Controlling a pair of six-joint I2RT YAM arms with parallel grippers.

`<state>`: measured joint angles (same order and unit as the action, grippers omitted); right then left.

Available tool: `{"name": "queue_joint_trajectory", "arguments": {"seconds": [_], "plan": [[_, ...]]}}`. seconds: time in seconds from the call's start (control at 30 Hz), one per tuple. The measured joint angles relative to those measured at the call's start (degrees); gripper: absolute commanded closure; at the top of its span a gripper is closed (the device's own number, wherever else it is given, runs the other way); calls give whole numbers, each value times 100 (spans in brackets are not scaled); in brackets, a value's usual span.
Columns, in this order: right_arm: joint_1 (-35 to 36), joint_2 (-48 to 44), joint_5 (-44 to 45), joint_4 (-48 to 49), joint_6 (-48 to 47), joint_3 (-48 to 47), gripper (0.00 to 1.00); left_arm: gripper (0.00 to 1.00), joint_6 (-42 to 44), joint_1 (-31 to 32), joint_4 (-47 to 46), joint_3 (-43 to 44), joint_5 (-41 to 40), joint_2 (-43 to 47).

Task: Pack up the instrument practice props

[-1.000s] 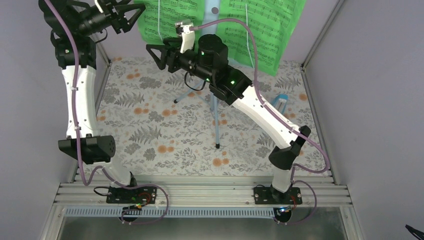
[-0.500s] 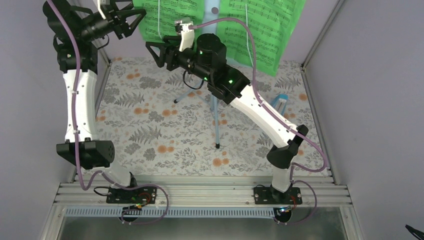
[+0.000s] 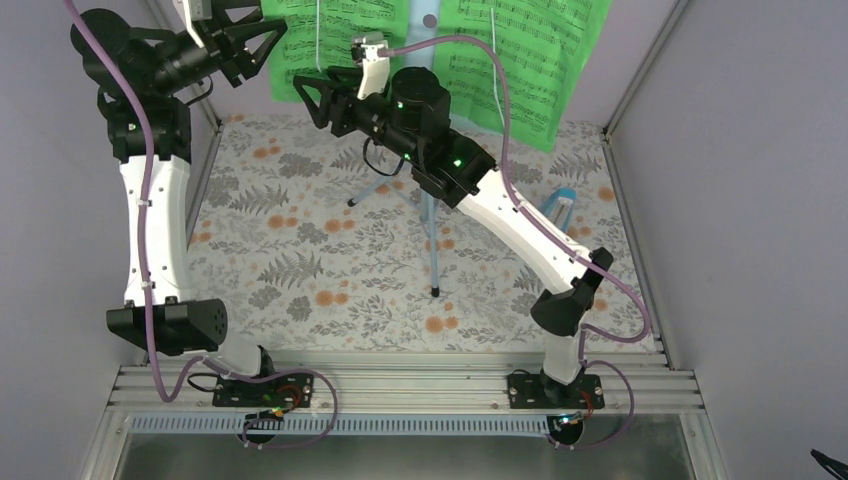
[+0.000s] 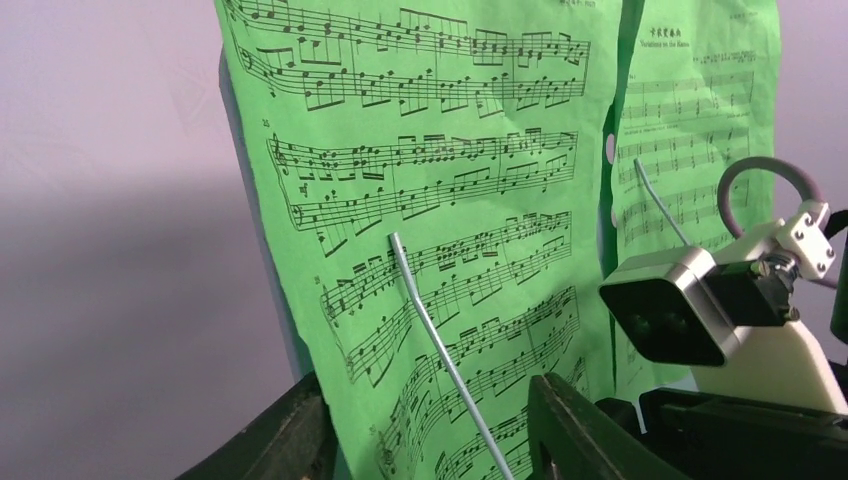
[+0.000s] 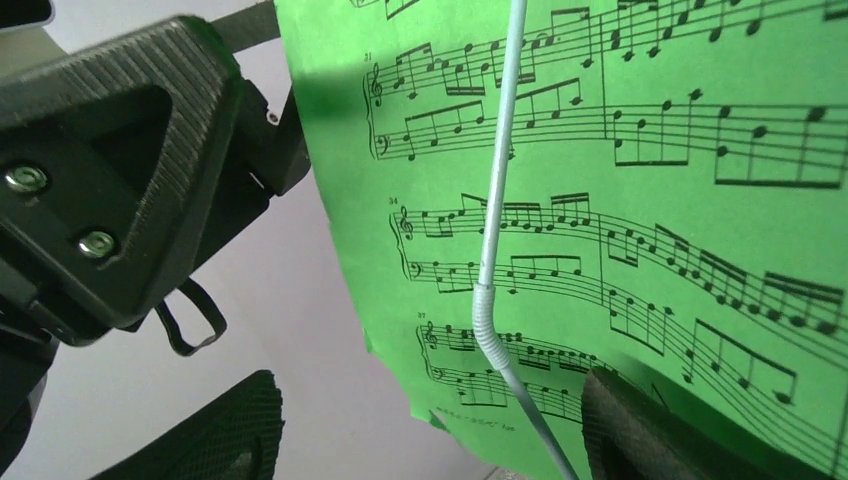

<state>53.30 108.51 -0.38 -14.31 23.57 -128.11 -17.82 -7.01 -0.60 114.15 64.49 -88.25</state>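
Floral-print surface [image 3: 300, 270] between plain lilac walls [image 3: 730, 200]. Far middle: pale blue music stand [image 3: 432, 240], upright on thin tripod legs, desk hidden behind the bright green sheet-music pages [image 3: 520, 60] spread across it. Right of the pole, low on the surface: small blue metronome [image 3: 562, 205], right beside the right forearm as seen from above.

Left pincer [image 3: 268, 35] raised at the far-left page edge, jaws apart and straddling the paper's left margin, nothing clamped. Right pincer [image 3: 305, 100] just beside it, jaws likewise wide, the page's bottom corner between them, nothing held. Thin white wire retainer [image 5: 492, 200] lying across the left page.

Paper: light, floppy, easily creased or torn; probably best pinched at a free margin and slid out from under the wire, never yanked. Stand: stiff painted tube, likely top-heavy and tippy; best held at the pole. Metronome: rigid wedge, smooth sides; best gripped across the flanks.
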Motion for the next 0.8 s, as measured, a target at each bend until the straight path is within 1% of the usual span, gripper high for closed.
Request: {"name": "queue_joint_trajectory", "arguments": {"seconds": [0.17,0.27,0.4,0.6,0.67,0.77,0.8], "plan": [[0,105,98,109,-17,-87,37,65,-66,0,-13,-11,-11,0],[0,184,160,186,-39,-153,41,69,-87,0,-15,-11,-33,0],[0,282,225,306,-94,-223,50,81,-109,0,-11,-11,-74,-2],[-11,404,243,507,-125,-339,67,97,-157,0,2,-11,-138,-39],[-20,424,243,575,-105,-365,77,97,-177,0,26,-11,-160,-52],[-52,428,238,649,-98,-376,94,98,-186,0,66,-13,-227,-57],[-63,428,238,682,-122,-376,96,98,-186,0,81,-13,-262,-57]]}}
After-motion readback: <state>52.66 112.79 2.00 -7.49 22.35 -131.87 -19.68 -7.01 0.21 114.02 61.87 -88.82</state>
